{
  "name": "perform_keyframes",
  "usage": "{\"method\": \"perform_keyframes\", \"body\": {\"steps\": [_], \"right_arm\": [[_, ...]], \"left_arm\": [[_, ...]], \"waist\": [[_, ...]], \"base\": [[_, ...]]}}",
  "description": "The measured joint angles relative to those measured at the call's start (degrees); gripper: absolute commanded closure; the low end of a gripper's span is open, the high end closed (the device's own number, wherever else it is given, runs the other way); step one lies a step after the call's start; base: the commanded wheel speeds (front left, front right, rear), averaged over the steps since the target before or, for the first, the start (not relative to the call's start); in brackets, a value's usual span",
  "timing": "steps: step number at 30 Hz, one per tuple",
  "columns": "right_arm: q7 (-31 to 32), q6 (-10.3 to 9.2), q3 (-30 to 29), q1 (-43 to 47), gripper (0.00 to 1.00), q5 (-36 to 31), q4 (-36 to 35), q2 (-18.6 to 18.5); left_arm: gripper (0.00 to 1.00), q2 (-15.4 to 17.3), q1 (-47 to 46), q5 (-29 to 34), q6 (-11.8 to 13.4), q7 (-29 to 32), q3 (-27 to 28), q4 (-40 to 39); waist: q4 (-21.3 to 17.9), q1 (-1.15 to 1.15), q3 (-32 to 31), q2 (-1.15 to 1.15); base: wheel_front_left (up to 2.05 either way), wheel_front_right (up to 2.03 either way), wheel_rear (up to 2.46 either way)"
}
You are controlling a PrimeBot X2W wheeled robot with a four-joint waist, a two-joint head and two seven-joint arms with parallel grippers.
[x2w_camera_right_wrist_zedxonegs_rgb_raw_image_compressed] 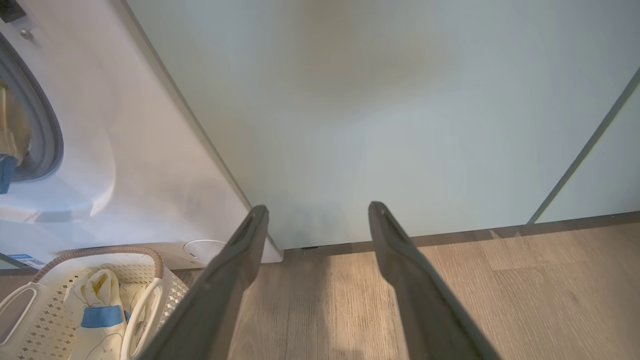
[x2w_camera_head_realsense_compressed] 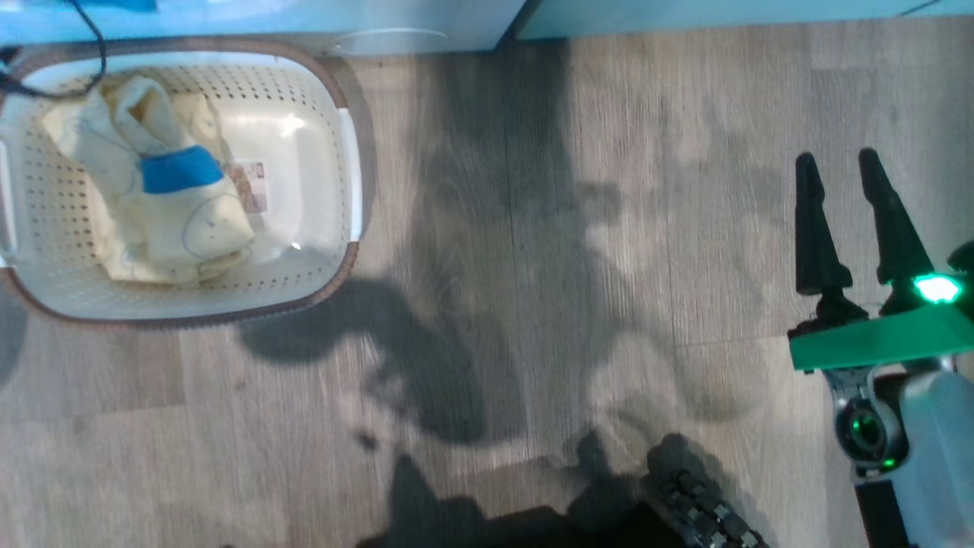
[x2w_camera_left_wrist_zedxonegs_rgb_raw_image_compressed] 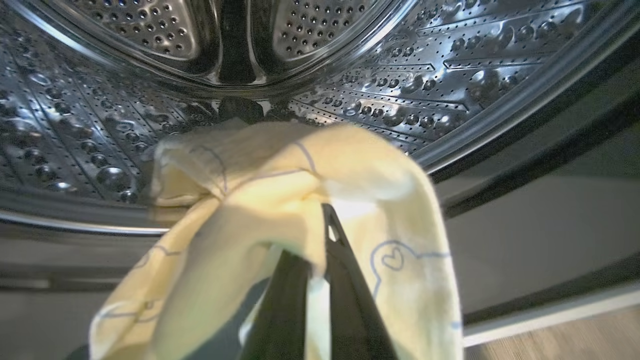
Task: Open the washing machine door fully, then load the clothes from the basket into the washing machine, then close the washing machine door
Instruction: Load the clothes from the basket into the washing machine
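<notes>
My left gripper (x2w_camera_left_wrist_zedxonegs_rgb_raw_image_compressed: 320, 220) is shut on a pale yellow garment (x2w_camera_left_wrist_zedxonegs_rgb_raw_image_compressed: 280, 200) with blue outlined prints, held at the mouth of the washing machine's perforated steel drum (x2w_camera_left_wrist_zedxonegs_rgb_raw_image_compressed: 100, 125). More clothes (x2w_camera_head_realsense_compressed: 163, 205), one with a bright blue patch, lie in the cream basket (x2w_camera_head_realsense_compressed: 346, 175) on the floor at the upper left of the head view; the basket (x2w_camera_right_wrist_zedxonegs_rgb_raw_image_compressed: 150, 300) also appears in the right wrist view. My right gripper (x2w_camera_head_realsense_compressed: 837, 171) stands open over bare floor at the right, nothing between its fingers (x2w_camera_right_wrist_zedxonegs_rgb_raw_image_compressed: 235, 270). The white washing machine (x2w_camera_right_wrist_zedxonegs_rgb_raw_image_compressed: 125, 150) front and its grey door ring (x2w_camera_right_wrist_zedxonegs_rgb_raw_image_compressed: 47, 130) sit left. The door is out of view.
Pale green cabinet doors (x2w_camera_right_wrist_zedxonegs_rgb_raw_image_compressed: 375, 115) stand right of the washer, down to a wood-look floor (x2w_camera_head_realsense_compressed: 533, 266). A dark cable (x2w_camera_head_realsense_compressed: 95, 38) hangs over the basket's far corner. The robot's dark base (x2w_camera_head_realsense_compressed: 685, 510) lies at the bottom of the head view.
</notes>
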Motion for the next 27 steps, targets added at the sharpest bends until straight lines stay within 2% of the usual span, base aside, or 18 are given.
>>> {"method": "perform_keyframes", "body": {"steps": [9, 22, 27], "right_arm": [[0.0, 0.0, 1.5, -2.6, 0.0, 0.6, -0.2, 0.4], [0.0, 0.0, 3.3, -4.8, 0.0, 1.1, -0.1, 0.8], [0.0, 0.0, 3.4, -4.8, 0.0, 1.1, -0.1, 0.8]], "left_arm": [[1.0, -1.1, -11.9, 4.0, 0.1, -0.2, -0.5, 7.7], [1.0, -3.7, -24.2, 8.7, 1.9, -12.3, 0.7, 19.2], [1.0, -3.8, -27.4, 10.2, 2.5, -15.0, 0.9, 22.9]], "waist": [[-2.3, 0.0, 4.3, 0.0], [-4.9, 0.0, 7.9, 0.0], [-5.7, -0.01, 8.3, 0.0]], "base": [[0.0, 0.0, 0.0], [0.0, 0.0, 0.0], [0.0, 0.0, 0.0]]}}
